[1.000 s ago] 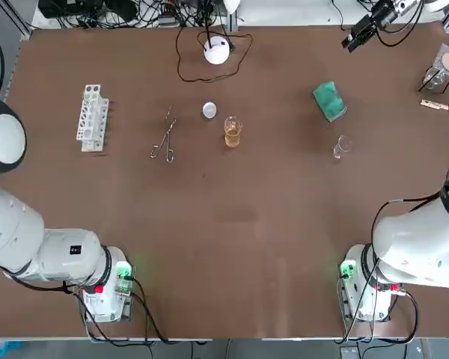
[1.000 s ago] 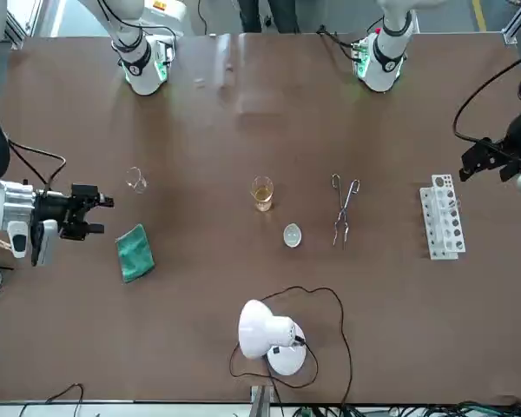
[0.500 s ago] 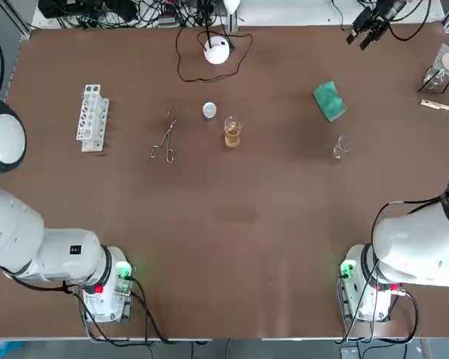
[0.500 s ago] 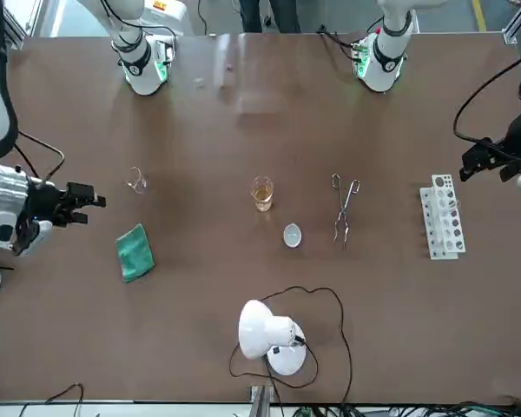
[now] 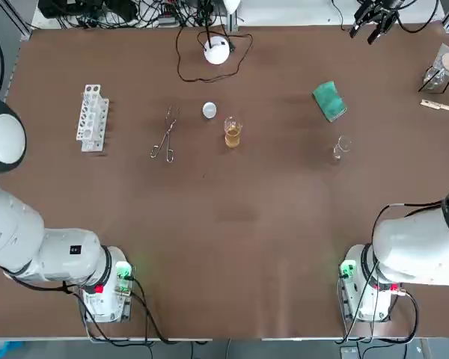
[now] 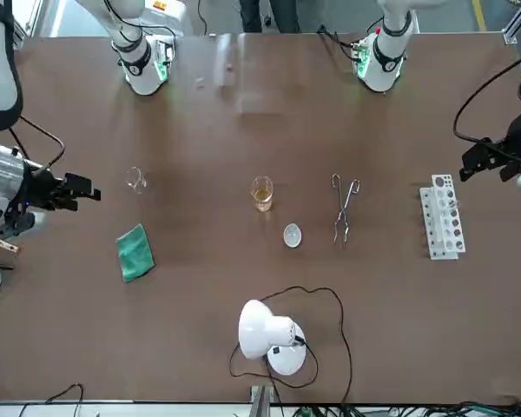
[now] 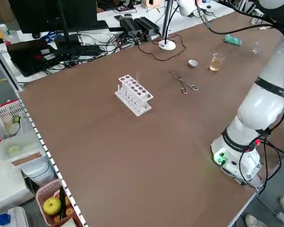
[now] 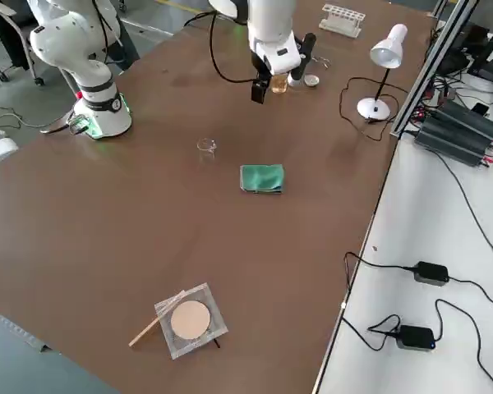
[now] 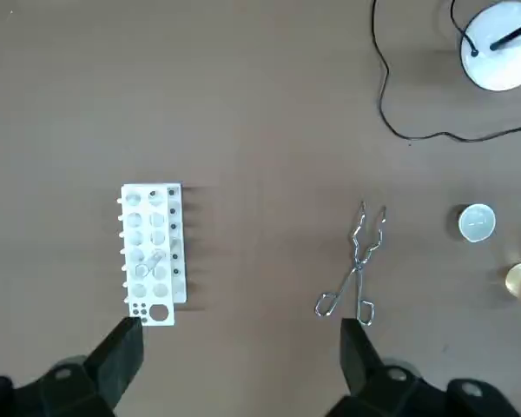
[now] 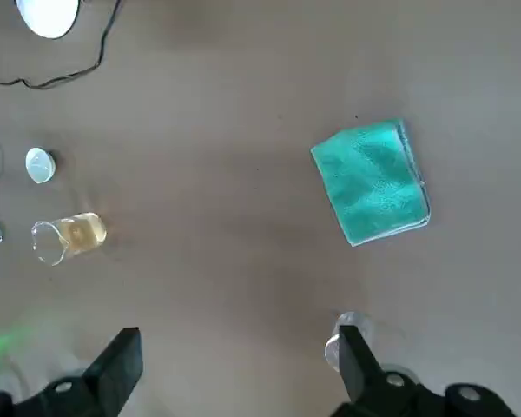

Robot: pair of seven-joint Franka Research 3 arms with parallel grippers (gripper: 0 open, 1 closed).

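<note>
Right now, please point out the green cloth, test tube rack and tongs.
green cloth (image 5: 329, 100), top view, fabric centre.
test tube rack (image 5: 92, 117), top view, holed top plate.
tongs (image 9: 357, 270), left wrist view, crossing of arms.

My black left claw (image 6: 466, 165) and black right claw (image 6: 90, 188) stand out against the plain brown desk (image 5: 232, 224). The folded teal cloth (image 5: 329, 101) is the one bright patch; the plastic test-tube rack (image 5: 92, 117) is white, the clear glass beaker (image 5: 233, 132) holds amber liquid, the metal tongs (image 5: 165, 134) gleam silver.
</note>
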